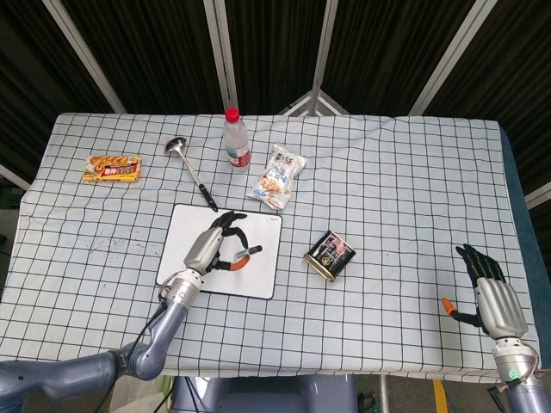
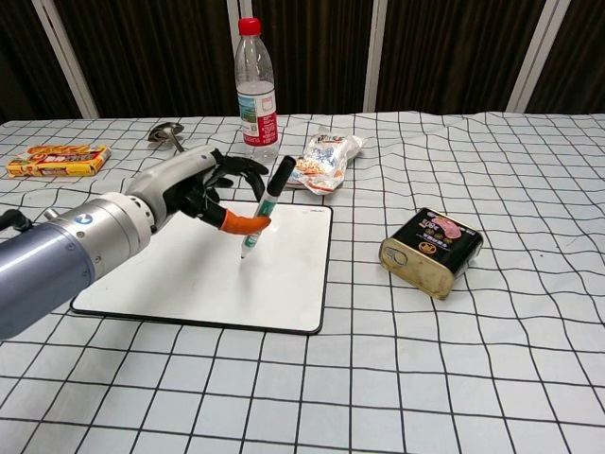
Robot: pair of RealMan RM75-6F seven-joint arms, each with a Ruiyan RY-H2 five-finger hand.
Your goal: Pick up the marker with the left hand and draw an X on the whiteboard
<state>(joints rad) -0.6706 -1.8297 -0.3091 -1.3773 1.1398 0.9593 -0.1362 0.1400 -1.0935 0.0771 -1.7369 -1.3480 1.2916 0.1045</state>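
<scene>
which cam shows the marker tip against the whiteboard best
The chest view: the marker shows side-on, tilted in the left hand, its tip low over the whiteboard. The head view shows it from above, small and foreshortened beside the fingers, so contact cannot be judged there.

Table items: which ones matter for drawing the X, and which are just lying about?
For the job:
- marker, held in the left robot hand
- whiteboard, no mark visible yet

Lying about:
- water bottle
- ladle
- snack bag
- tin can
- orange packet
- right robot hand, idle on the tablecloth
</scene>
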